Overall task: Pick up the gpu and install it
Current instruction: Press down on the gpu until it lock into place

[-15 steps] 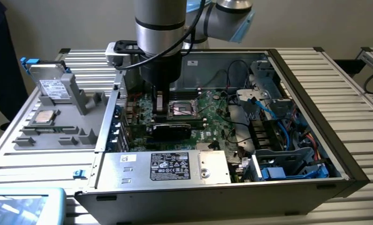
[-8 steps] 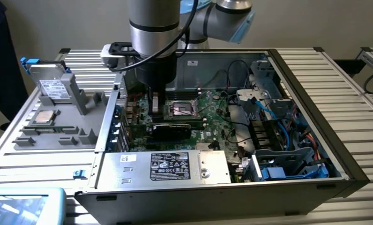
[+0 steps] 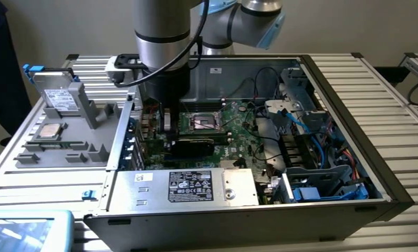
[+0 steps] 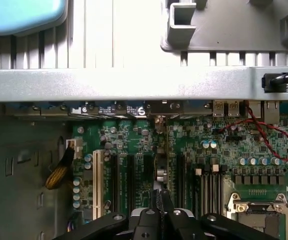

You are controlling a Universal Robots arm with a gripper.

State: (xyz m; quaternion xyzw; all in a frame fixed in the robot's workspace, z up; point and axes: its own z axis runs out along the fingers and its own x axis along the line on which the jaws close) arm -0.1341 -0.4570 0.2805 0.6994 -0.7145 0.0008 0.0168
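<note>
End effector closed and empty above the gpu, which sits edge-on and upright in a motherboard slot, inside the open PC case, parts tray beyond.

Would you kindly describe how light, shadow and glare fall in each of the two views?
Exterior view: soft, even room light; the arm shades the motherboard beneath it, and the power supply gleams mildly on its metal top. Wrist view: the case rim is brightly lit, almost washed out, while the metal panel beside the board lies in shadow.
</note>
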